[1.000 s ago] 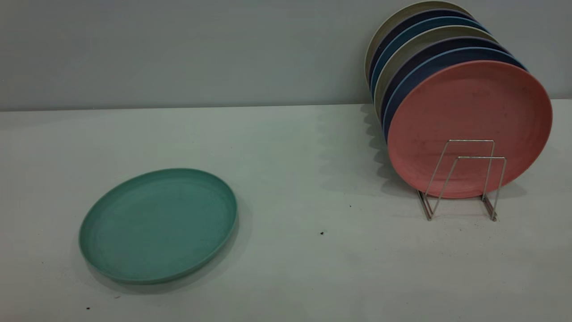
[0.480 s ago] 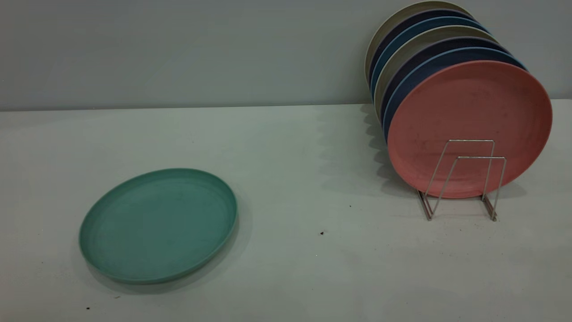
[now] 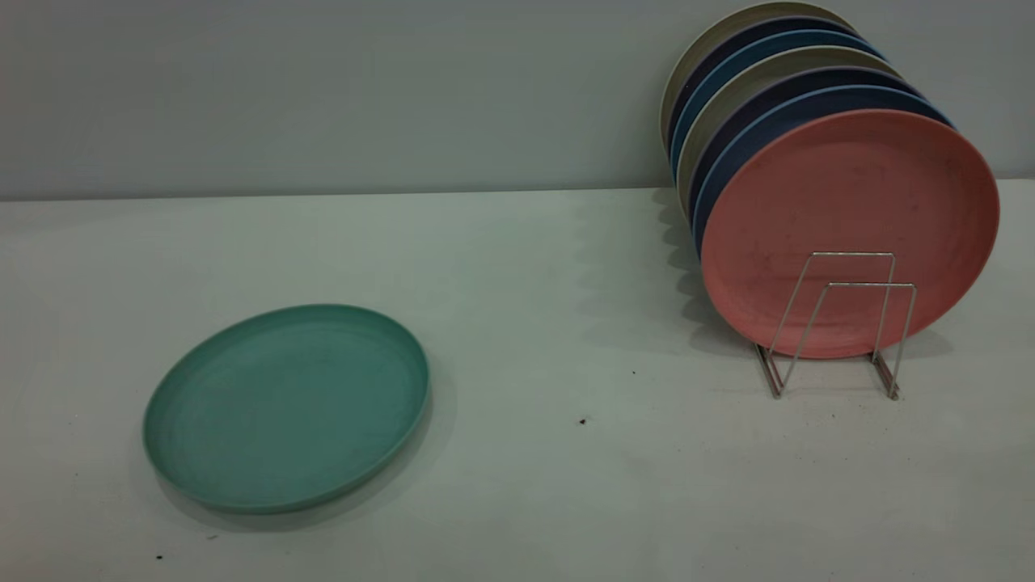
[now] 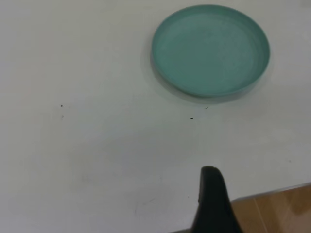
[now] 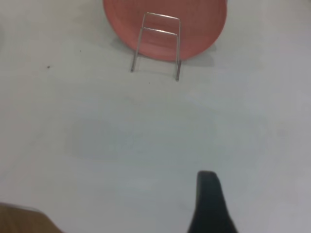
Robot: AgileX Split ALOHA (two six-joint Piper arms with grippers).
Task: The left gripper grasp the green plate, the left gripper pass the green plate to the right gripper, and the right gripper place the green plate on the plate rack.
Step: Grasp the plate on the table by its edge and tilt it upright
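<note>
The green plate [image 3: 286, 406] lies flat on the white table at the front left; it also shows in the left wrist view [image 4: 210, 49]. The plate rack [image 3: 841, 323] stands at the right, its two front wire loops empty; it also shows in the right wrist view [image 5: 156, 44]. Neither arm shows in the exterior view. The left gripper [image 4: 212, 194] shows only as a black tip over the table's edge, well away from the green plate. The right gripper [image 5: 209, 196] shows only as a black tip over the table, well short of the rack.
A salmon-pink plate [image 3: 849, 230] stands upright in the rack, with several blue and beige plates [image 3: 776, 89] behind it. A grey wall runs along the back. The table's edge and wooden floor [image 4: 277, 208] lie beside the left gripper.
</note>
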